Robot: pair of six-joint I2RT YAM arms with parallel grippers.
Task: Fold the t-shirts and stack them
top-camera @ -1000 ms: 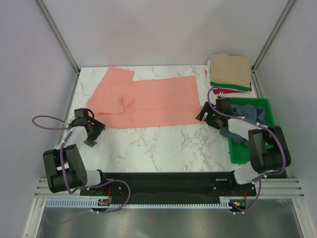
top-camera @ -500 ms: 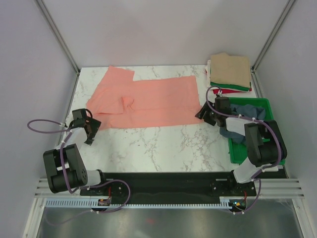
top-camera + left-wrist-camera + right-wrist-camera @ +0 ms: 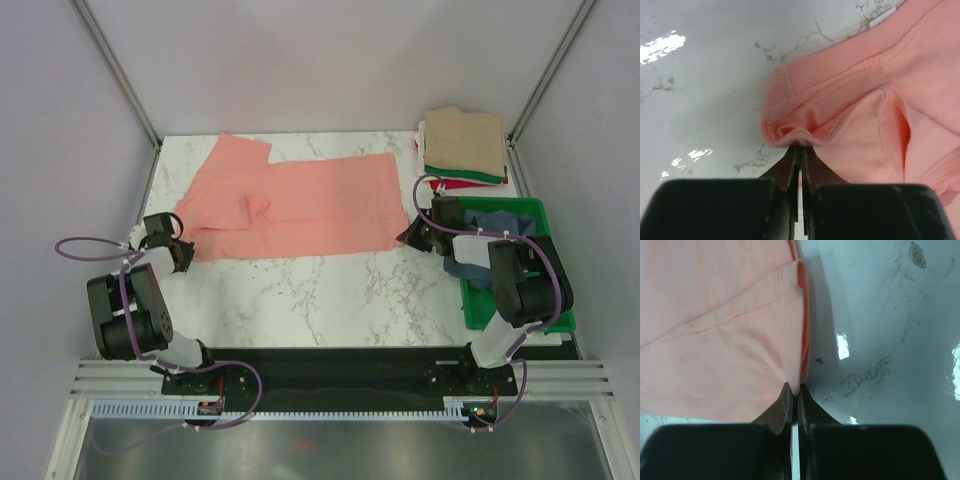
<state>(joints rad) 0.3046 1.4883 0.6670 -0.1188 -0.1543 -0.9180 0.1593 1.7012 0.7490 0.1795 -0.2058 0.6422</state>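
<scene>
A salmon-pink t-shirt point(image 3: 290, 205) lies spread flat across the back of the marble table. My left gripper point(image 3: 183, 250) is shut on its near-left corner. The left wrist view shows the left gripper point(image 3: 800, 147) pinching a bunched fold of the pink t-shirt point(image 3: 865, 100). At the near-right corner my right gripper point(image 3: 405, 238) is shut on the cloth. In the right wrist view the right gripper point(image 3: 795, 389) clamps the edge of the pink t-shirt point(image 3: 715, 340). Folded t-shirts are stacked point(image 3: 463, 145) at the back right, tan on top, with green, white and red edges below.
A green plastic tray point(image 3: 485, 305) stands at the right edge, with a crumpled slate blue-grey t-shirt point(image 3: 500, 225) in it, right beside my right arm. Grey walls and metal posts close in the table on three sides.
Both grippers moved in from open positions near the pink t-shirt's near corners and shut on the cloth. The shirt itself has hardly shifted.
</scene>
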